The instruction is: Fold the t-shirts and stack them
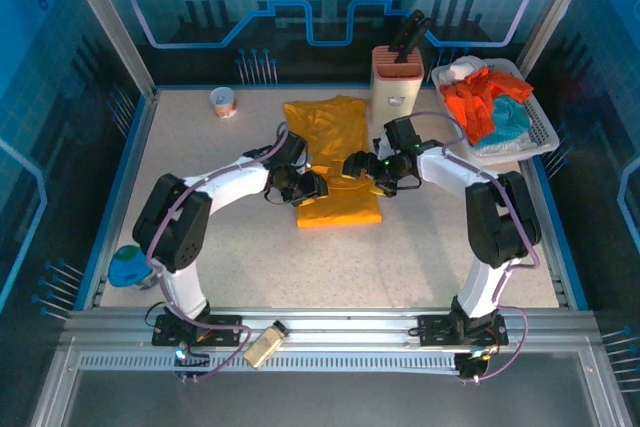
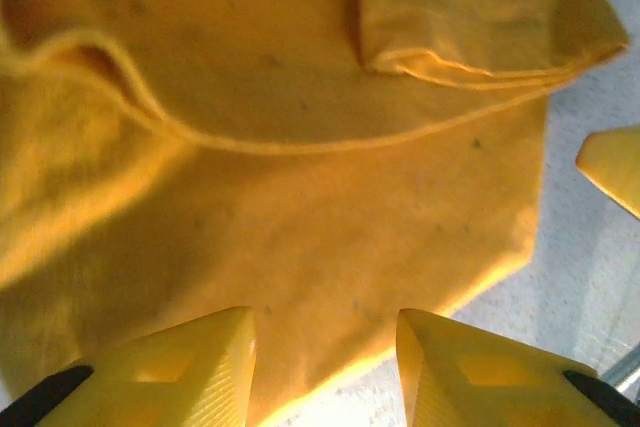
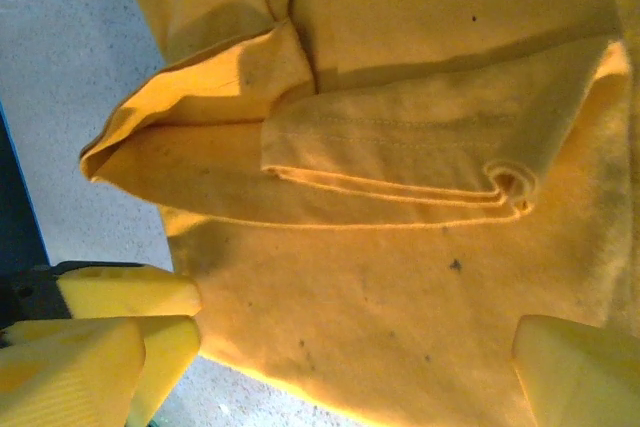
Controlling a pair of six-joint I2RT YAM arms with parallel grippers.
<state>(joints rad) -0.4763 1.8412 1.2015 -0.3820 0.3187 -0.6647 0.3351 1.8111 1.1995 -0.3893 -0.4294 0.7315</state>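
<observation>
Cloth first: the golden-yellow t-shirt (image 1: pixel 325 122) lies partly folded at the middle of the table (image 1: pixel 250 267), between my two arms, its far end reaching toward the knife block (image 1: pixel 398 72). The orange-red t-shirt (image 1: pixel 478 97) and the teal t-shirt (image 1: pixel 510 117) sit heaped in the white basket (image 1: pixel 545 135) at far right. My left gripper (image 1: pixel 300 185) hovers over the shirt's left edge with its jaws parted to a moderate gap and nothing pinched between them. My right gripper (image 1: pixel 365 167) hangs over the right edge, jaws spread wide, likewise empty. Through the wrist cameras I see a folded sleeve lying across the body and the shirt's edge running along bare tabletop close to each set of fingers. I judge the step in hand to be taking both sides for the next fold. To do it well I would lower both grippers together, catch every layer at matching points on opposite edges, close firmly, then lift evenly so the sleeve remains tucked and the crease lands straight.
</observation>
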